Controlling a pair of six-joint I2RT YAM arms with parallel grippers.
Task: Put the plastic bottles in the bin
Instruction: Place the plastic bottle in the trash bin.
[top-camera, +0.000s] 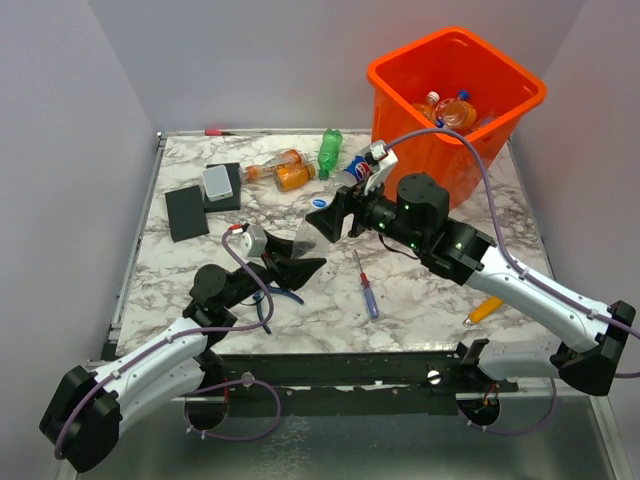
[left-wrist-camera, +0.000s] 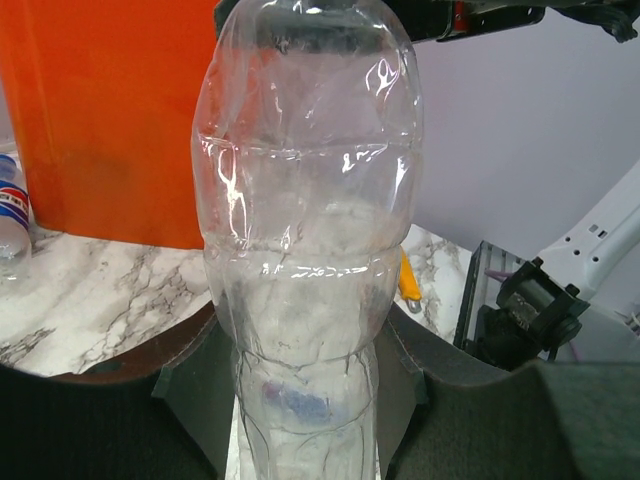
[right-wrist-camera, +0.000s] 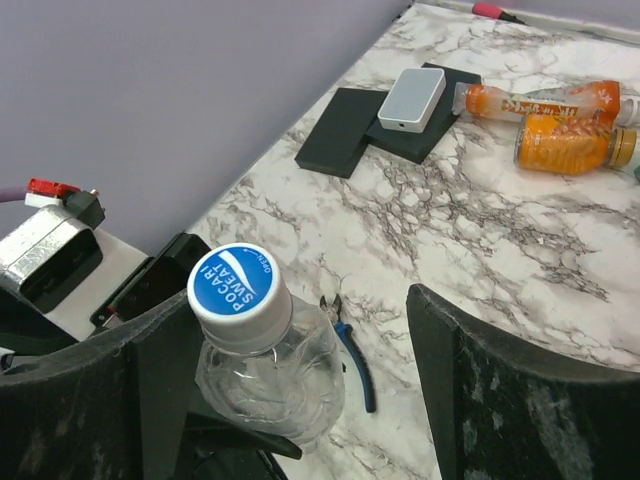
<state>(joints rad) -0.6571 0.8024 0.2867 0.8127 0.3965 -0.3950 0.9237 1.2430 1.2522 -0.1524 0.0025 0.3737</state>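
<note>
My left gripper is shut on the lower body of a clear plastic bottle, which fills the left wrist view between both fingers. Its blue cap points up toward my right gripper. That gripper stands open around the cap end: one finger lies against the bottle's neck, the other stands well clear. The orange bin stands at the back right with bottles inside. Two orange bottles, a green one and a blue-labelled one lie on the table.
Blue-handled pliers lie under the left arm, and a screwdriver lies mid-table. Black pads and a grey box sit at the back left. An orange stick-shaped item lies by the right arm. Walls close in on both sides.
</note>
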